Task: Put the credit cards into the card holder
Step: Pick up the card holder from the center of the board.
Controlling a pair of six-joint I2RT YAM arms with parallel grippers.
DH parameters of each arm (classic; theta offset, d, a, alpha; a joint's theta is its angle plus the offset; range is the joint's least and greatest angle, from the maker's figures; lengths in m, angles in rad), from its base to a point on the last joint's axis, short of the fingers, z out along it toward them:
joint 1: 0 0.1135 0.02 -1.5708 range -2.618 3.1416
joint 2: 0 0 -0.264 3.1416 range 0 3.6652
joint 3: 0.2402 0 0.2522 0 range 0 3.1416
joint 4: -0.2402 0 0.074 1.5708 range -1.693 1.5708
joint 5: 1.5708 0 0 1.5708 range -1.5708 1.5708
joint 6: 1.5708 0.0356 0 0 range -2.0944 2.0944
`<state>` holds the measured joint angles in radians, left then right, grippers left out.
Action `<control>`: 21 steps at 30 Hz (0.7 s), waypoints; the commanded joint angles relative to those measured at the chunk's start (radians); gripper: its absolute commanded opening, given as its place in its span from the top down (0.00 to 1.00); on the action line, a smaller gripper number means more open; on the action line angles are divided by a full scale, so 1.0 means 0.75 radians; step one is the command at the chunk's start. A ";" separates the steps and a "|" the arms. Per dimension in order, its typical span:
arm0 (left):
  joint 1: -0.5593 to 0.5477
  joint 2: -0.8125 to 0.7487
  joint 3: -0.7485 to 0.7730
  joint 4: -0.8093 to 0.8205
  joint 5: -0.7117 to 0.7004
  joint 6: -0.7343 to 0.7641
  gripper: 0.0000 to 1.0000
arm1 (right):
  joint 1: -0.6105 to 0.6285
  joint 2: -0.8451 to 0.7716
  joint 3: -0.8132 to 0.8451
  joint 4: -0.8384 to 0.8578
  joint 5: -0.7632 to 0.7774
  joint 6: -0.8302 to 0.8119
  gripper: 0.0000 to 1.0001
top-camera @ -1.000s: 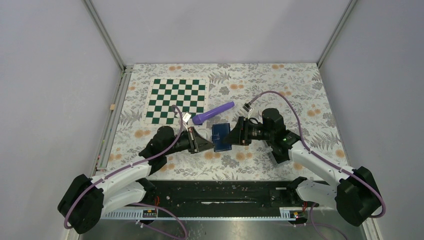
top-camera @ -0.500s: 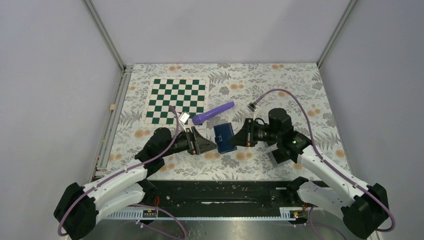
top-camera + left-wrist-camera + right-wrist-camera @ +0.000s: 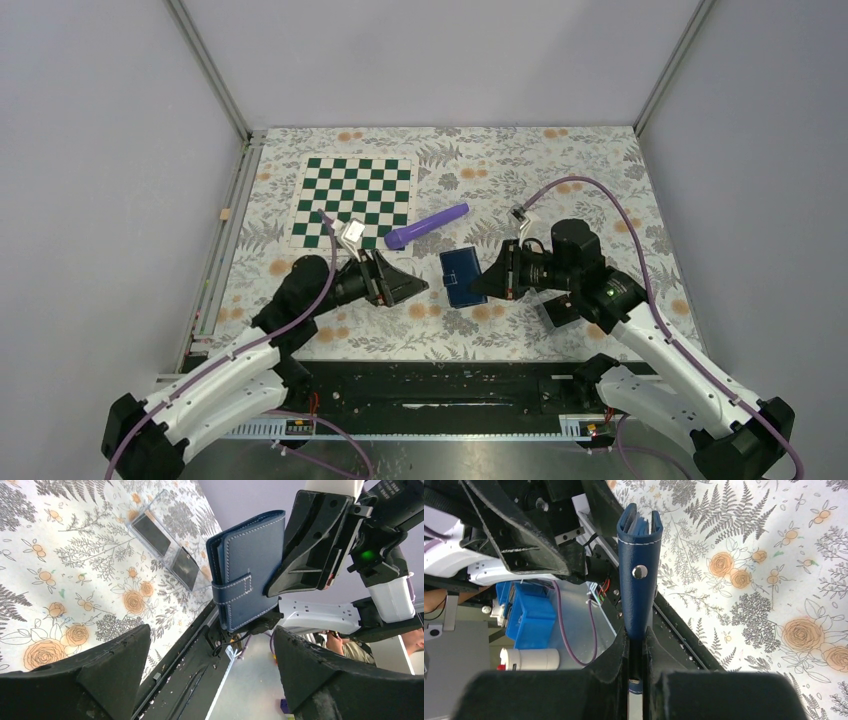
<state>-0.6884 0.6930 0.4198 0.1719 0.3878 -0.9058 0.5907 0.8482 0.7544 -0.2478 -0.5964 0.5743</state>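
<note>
The card holder is a small navy-blue wallet folded shut. It has pale stitching along its edges and a strap with a snap buttoned across its face. Edge-on in the right wrist view, a round metal stud shines on the strap and paler blue layers peek out between the covers. It is held on edge off the near right corner of the chessboard mat, on the side away from the back wall.

The right tool is clamped on the holder's edge farthest from the chessboard mat, its two dark fingers pressed tight on either cover. The left tool sits below the mat's near edge with its fingers spread wide, a gap showing between it and the holder.

A second ago the grip was the other way round. The left tool was pinching the holder's near edge while the right one reached over its other side with fingers part-open. The holder has since moved a little farther from the mat, and the left arm has drawn back.

The bench wears a smooth cloth printed with grey ferns and orange roses. A matte purple cylinder lies slantwise just off the mat's right side. In the left wrist view a clear, hard-looking rectangular tray holds two dark cards, flat and glossy.
</note>
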 commanded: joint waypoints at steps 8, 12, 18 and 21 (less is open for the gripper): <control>-0.004 0.262 0.195 0.306 0.309 0.005 0.11 | 0.000 -0.005 0.076 0.010 -0.277 -0.042 1.00; -0.005 0.384 0.162 0.574 0.386 -0.120 0.15 | -0.001 -0.034 0.075 0.027 -0.301 -0.015 1.00; -0.050 0.522 0.128 0.950 0.454 -0.273 0.23 | 0.000 -0.040 0.066 0.058 -0.319 0.029 1.00; -0.085 0.553 0.148 0.976 0.487 -0.276 0.33 | 0.000 -0.037 0.062 0.080 -0.320 0.050 1.00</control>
<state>-0.7212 1.0904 0.5133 0.7052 0.6765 -1.0710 0.5907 0.8310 0.7654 -0.2493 -0.7982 0.5823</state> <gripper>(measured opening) 0.734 0.080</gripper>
